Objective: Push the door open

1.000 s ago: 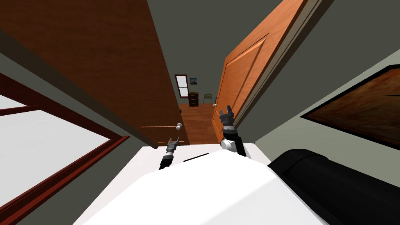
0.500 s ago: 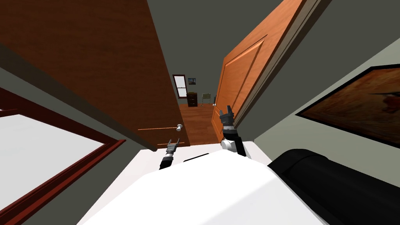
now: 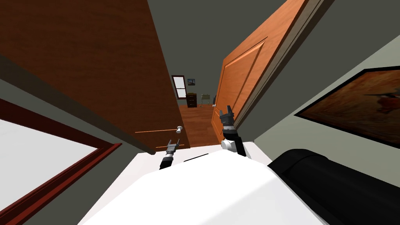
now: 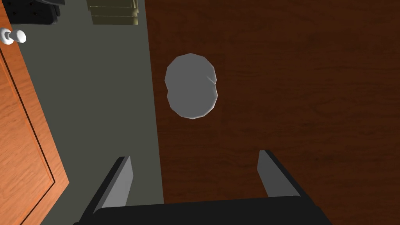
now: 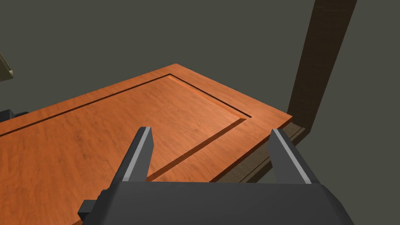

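An orange panelled door (image 3: 238,78) stands swung open on the right of the doorway, with a small pale knob (image 3: 214,105) at its free edge. My right gripper (image 3: 227,111) is raised close in front of it, fingers open and empty. In the right wrist view the right gripper (image 5: 211,142) looks along the orange door's panel (image 5: 129,117) towards the dark frame (image 5: 328,58). A dark brown door (image 3: 97,66) stands on the left with a grey knob (image 3: 179,129). My left gripper (image 3: 173,143) is open just below that knob (image 4: 191,86), apart from it.
Through the gap lies a wooden floor (image 3: 197,117), with a dark cabinet (image 3: 191,100), a chair (image 3: 206,98) and a window (image 3: 180,86) far back. A red-framed window (image 3: 58,156) is at my left, a framed picture (image 3: 359,105) on the right wall.
The whole head view has shifted a little: the left window slid outward and the picture on the right drew in, so I have moved. Both grippers keep their places and stay open.
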Controlling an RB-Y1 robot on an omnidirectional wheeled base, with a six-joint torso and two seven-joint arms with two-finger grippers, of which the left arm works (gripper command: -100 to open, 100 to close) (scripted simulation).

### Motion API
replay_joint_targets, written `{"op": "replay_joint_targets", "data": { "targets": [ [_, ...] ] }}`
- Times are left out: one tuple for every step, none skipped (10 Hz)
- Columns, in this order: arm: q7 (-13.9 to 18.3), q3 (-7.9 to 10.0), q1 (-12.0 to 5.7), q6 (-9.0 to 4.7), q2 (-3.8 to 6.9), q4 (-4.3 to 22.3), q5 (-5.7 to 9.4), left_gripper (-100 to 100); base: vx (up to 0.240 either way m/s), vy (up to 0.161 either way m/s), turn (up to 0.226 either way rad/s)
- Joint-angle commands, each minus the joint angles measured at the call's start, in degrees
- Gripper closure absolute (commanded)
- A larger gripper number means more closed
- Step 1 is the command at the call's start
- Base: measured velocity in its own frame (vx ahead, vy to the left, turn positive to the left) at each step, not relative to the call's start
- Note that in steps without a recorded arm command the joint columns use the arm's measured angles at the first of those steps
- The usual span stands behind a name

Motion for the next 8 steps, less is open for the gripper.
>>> {"op": "replay_joint_targets", "data": {
  "targets": [
    [-0.1,0.21,-0.26,-0.05,-0.18,0.4,0.0,-100,0.19,-0.018,-0.022],
    [-0.1,0.37,-0.44,-0.08,-0.31,0.6,0.0,-100,0.204,-0.034,-0.027],
    [-0.2,0.54,-0.62,-0.12,-0.45,0.9,0.0,-100,0.202,-0.021,-0.025],
    [-0.2,0.69,-0.79,-0.15,-0.57,1.2,0.0,-100,0.191,-0.012,-0.029],
    [-0.2,0.83,-0.94,-0.18,-0.69,1.4,0.0,-100,0.192,-0.004,-0.023],
    [-0.3,0.98,-1.1,-0.21,-0.81,1.6,0.0,-100,0.185,-0.004,-0.021],
    [-0.3,0.88,-1.01,-0.21,-0.73,1.5,0.0,-100,0.081,-0.003,-0.002],
    [-0.3,0.88,-1.01,-0.21,-0.73,1.5,0.0,100,-0.011,0.0,-0.003]
  ]
}}
